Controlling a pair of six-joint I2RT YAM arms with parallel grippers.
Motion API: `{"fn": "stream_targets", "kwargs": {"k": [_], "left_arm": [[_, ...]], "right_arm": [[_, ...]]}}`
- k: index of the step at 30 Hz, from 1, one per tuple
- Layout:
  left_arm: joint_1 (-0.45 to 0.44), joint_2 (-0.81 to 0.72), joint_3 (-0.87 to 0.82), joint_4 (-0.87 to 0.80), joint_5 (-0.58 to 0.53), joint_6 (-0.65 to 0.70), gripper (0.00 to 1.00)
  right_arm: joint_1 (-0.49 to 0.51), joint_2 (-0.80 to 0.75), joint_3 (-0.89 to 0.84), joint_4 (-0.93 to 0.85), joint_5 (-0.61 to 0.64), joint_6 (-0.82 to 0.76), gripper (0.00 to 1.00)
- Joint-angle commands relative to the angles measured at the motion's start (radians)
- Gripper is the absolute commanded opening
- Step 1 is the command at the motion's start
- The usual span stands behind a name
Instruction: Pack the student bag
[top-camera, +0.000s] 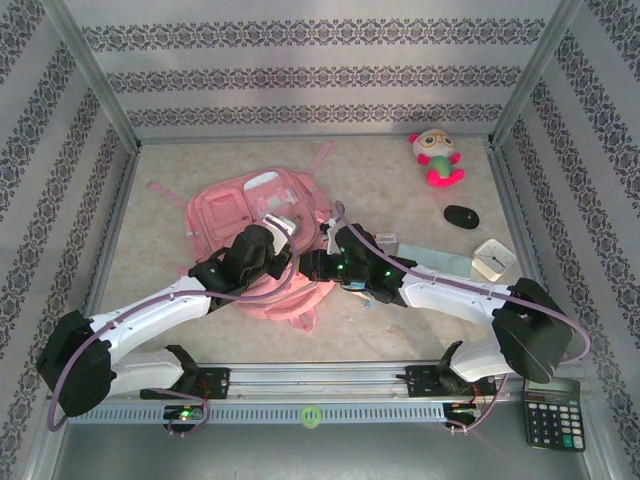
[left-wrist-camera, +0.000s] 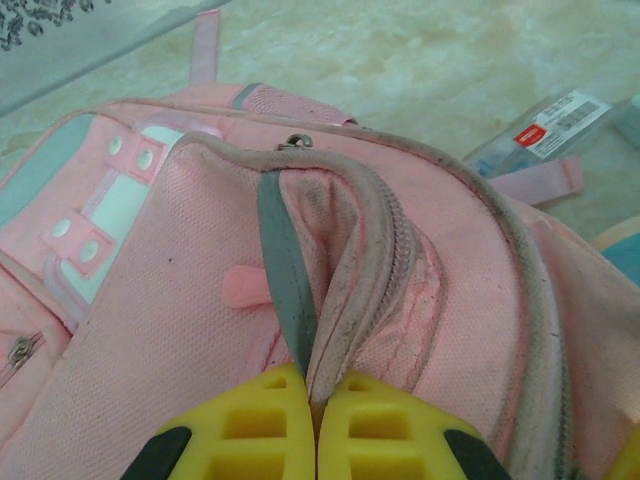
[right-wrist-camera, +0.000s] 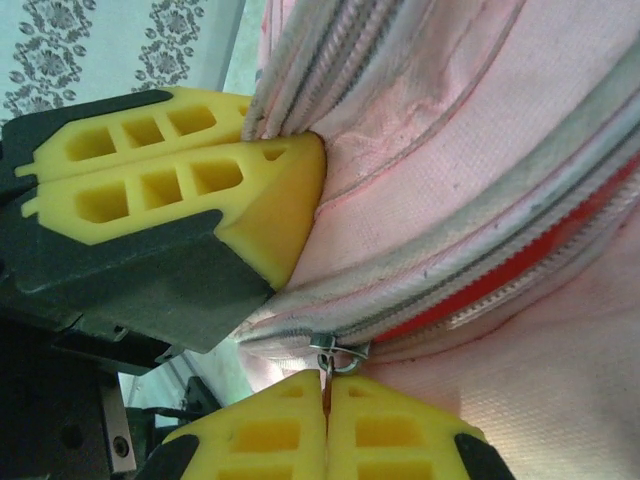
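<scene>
On the pale table (top-camera: 180, 330) the student bag (top-camera: 250, 205) lies flat, left of the middle, with both arms reaching onto it. It is pink woven cloth with a lighter front pocket trimmed in white and dotted with round studs. Thin pink straps trail off its far side. Its zip tape looks grey and grubby, and a red strip shows through a parted zip. The left gripper (left-wrist-camera: 315, 398) is closed, pinching a raised fold of the bag's zip edge. The right gripper (right-wrist-camera: 327, 388) is closed on the metal zip pull (right-wrist-camera: 337, 352), just beside the left one. Right of the bag lie a clear box (top-camera: 435, 262) and a black mouse (top-camera: 461, 216). A plush toy (top-camera: 436, 157) sits beyond the bag, to the right.
</scene>
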Motion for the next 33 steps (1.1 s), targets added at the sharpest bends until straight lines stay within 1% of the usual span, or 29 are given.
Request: {"fn": "stream_targets", "kwargs": {"k": [1,2,3,4,6,7,8,10,12,15,17,20,23,25,27,28,30,31,32,33], "left_arm": [[0.001,-0.037,-0.009,0.286,0.086,0.02,0.0],[0.004,-0.052,-0.026,0.295,0.123,0.056,0.0],[0.007,-0.07,-0.044,0.302,0.153,0.09,0.0],[0.016,-0.09,-0.065,0.314,0.192,0.118,0.0],[0.041,-0.126,-0.112,0.351,0.277,0.171,0.0],[0.059,-0.145,-0.131,0.364,0.324,0.185,0.0],[0.074,-0.16,-0.144,0.37,0.373,0.2,0.0],[0.098,-0.191,-0.161,0.37,0.47,0.234,0.0],[0.117,-0.213,-0.17,0.357,0.544,0.274,0.0],[0.139,-0.236,-0.175,0.344,0.601,0.31,0.0],[0.147,-0.248,-0.174,0.334,0.619,0.327,0.0],[0.163,-0.264,-0.17,0.305,0.645,0.371,0.0],[0.177,-0.269,-0.14,0.198,0.651,0.463,0.0],[0.194,-0.27,-0.105,0.088,0.647,0.561,0.0],[0.224,-0.267,-0.063,-0.034,0.672,0.667,0.0],[0.244,-0.262,-0.042,-0.097,0.703,0.715,0.0],[0.278,-0.252,-0.007,-0.189,0.771,0.785,0.0],[0.291,-0.247,0.002,-0.22,0.801,0.81,0.0],[0.297,-0.247,0.005,-0.231,0.818,0.824,0.0],[0.302,-0.247,0.004,-0.229,0.819,0.827,0.0]], "right_arm": [[0.04,-0.039,-0.021,0.061,-0.064,0.041,0.15],[0.033,-0.05,-0.026,0.048,-0.063,0.037,0.26],[0.019,-0.068,-0.034,0.036,-0.066,0.032,0.41],[0.002,-0.092,-0.048,0.025,-0.064,0.029,0.48],[-0.032,-0.143,-0.075,-0.003,-0.039,0.037,0.58],[-0.051,-0.167,-0.088,-0.019,-0.024,0.044,0.61],[-0.067,-0.183,-0.094,-0.028,-0.02,0.049,0.62],[-0.096,-0.203,-0.1,-0.036,-0.035,0.058,0.63],[-0.113,-0.205,-0.093,-0.033,-0.043,0.068,0.63],[-0.118,-0.174,-0.069,-0.005,-0.069,0.09,0.63],[-0.115,-0.138,-0.052,0.023,-0.091,0.116,0.63],[-0.102,-0.086,-0.033,0.083,-0.1,0.15,0.59],[-0.089,-0.044,-0.012,0.161,-0.086,0.176,0.46],[-0.08,-0.014,-0.001,0.207,-0.062,0.197,0.37],[-0.07,0.015,0.004,0.254,-0.041,0.221,0.36],[-0.065,0.036,0.008,0.285,-0.042,0.236,0.38],[-0.059,0.077,0.024,0.321,-0.042,0.263,0.49],[-0.053,0.096,0.035,0.342,-0.041,0.267,0.49],[-0.046,0.115,0.043,0.359,-0.036,0.272,0.45],[-0.04,0.129,0.046,0.383,-0.023,0.279,0.38]]}}
